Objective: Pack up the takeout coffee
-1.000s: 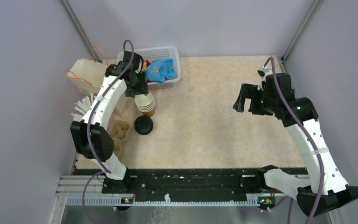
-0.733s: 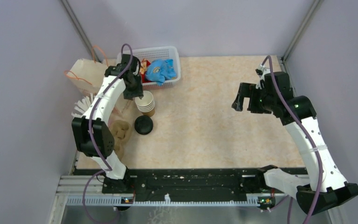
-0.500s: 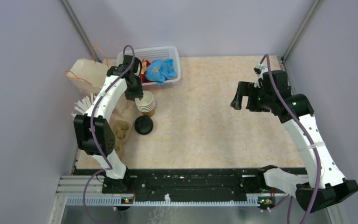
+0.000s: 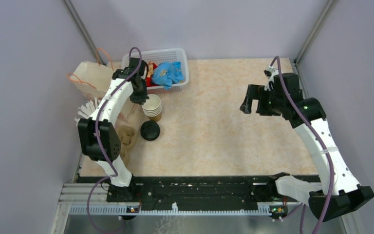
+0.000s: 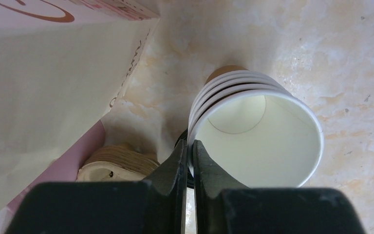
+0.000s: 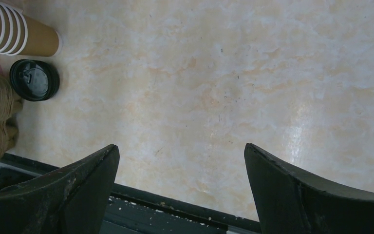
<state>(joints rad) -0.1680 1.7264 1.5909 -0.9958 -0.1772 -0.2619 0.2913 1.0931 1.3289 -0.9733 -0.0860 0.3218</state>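
Loose lids (image 4: 150, 130) as seen from above: a small stack of round black plastic lids with a raised rim and a small moulded tab on its top (image 6: 34, 79); there is no cup beneath it. It stands on the mottled beige table (image 4: 224, 136), on the base side of the left gripper (image 4: 139, 95) and just past the stack of lidless cups (image 4: 152, 108), between that stack and a brown pulp carrier (image 4: 125, 136). The left gripper (image 5: 190, 144) is clamped on the stack of lidless cups (image 5: 253, 126), its two dark fingers (image 5: 179, 158) pressed nearly together, with the thin white rim of the uppermost cup pinched between them; four nested rims and a white interior are visible to the jaws' right. A pale paper bag (image 5: 53, 83) lies to their left. The right gripper (image 4: 251, 102) hangs well apart from the lids, above bare table, jaws spread wide and holding nothing (image 6: 180, 146); in its own view the lids lie far beyond the left finger (image 6: 73, 190), with the stack (image 6: 19, 34) of cups farther beyond them. A white basket (image 4: 181, 54) holding a blue packet (image 4: 168, 73) stands behind the left gripper.
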